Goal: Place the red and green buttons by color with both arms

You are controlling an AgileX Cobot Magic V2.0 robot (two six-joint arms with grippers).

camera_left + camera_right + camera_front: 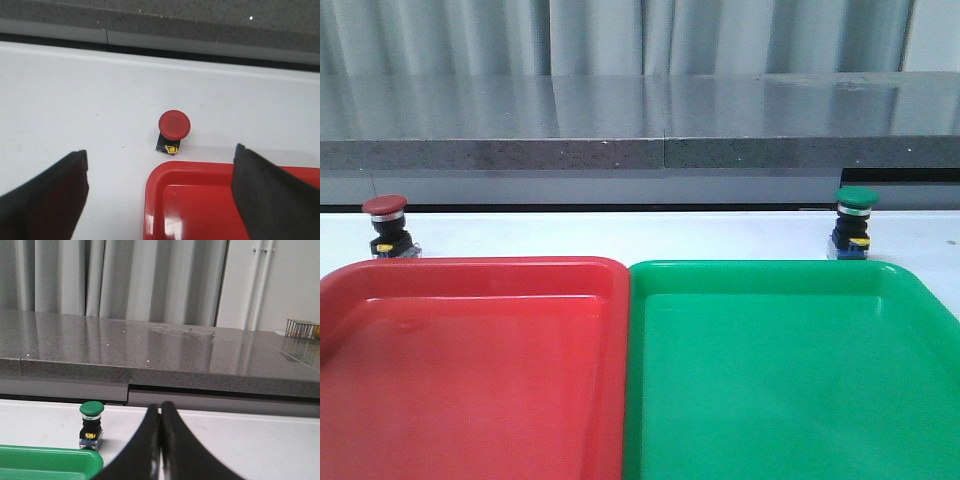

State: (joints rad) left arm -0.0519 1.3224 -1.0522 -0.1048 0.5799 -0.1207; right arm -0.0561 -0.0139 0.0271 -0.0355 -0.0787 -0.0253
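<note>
Nearest the front camera, a red tray point(470, 370) and a green tray point(790, 370) lie touching side by side on the white counter point(620, 232). The left fingers point(55, 195) are spread wide and hold nothing; the red button point(174, 125) stands upright beyond the gap between them, just past the red tray's rim. The right fingers point(147, 450) are pressed together, empty; the green button point(91, 424) stands upright beyond them and off to one side, behind the green tray's edge. A grey stone ledge point(640, 125) runs behind.
</note>
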